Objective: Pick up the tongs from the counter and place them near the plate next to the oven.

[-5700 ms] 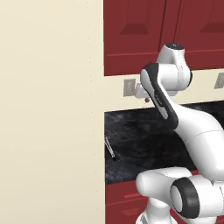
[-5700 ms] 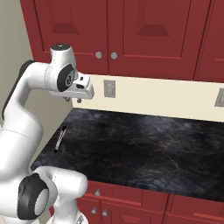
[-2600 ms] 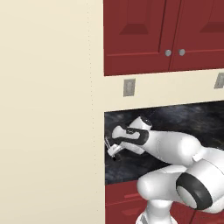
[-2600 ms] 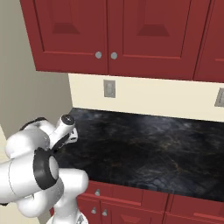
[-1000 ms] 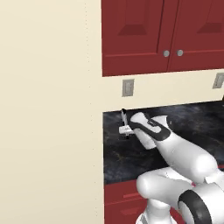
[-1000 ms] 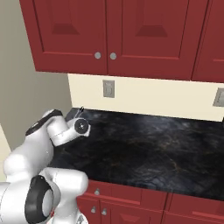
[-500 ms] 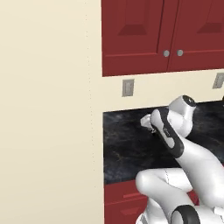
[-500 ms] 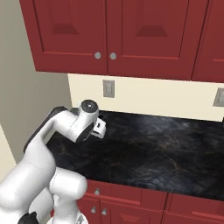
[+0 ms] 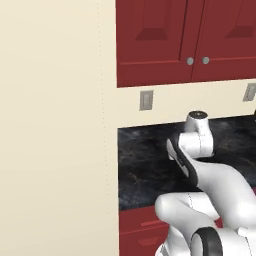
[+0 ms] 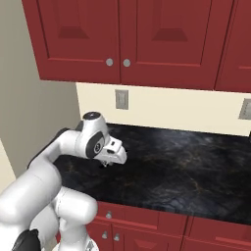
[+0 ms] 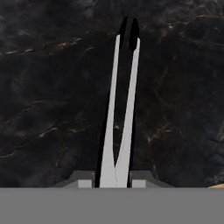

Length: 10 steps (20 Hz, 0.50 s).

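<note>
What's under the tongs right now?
In the hand view the tongs are held in the tool, over bare black counter. The strip of counter straight beneath their arms is bare.

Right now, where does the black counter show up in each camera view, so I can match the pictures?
Left base view: counter, a dark band from centre to right edge, partly behind the white arm.
Right base view: counter spans the lower middle out to the right edge, above red cabinet fronts.
Hand view: counter forms the marbled background behind the tongs in the gripper.
Shared landmark: the grey wall outlet above it in both base views.
</note>
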Available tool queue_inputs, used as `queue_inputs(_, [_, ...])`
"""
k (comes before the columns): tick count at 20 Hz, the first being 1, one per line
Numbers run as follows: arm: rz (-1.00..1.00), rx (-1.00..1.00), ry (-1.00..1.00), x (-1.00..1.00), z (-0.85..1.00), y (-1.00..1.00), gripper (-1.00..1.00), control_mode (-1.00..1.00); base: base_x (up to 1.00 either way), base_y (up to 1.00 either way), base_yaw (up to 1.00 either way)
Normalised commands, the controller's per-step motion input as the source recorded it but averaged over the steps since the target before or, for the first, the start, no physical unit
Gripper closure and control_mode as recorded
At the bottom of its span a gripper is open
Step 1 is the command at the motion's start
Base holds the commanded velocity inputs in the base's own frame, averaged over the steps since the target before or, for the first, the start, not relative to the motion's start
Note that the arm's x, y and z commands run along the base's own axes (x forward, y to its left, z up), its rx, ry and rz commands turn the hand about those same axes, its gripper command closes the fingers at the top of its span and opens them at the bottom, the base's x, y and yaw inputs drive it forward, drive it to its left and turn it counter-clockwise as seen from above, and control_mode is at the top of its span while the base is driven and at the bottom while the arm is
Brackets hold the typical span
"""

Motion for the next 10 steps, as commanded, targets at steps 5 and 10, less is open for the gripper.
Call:
queue_inputs(5, [0.00, 0.00, 0.01, -0.54, -0.10, -0.51, 1.00, -1.00, 0.00, 0.00, 0.00])
queue_inputs(10, [0.02, 0.01, -0.03, -0.51, 0.00, -0.32, 1.00, -1.00, 0.00, 0.00, 0.00])
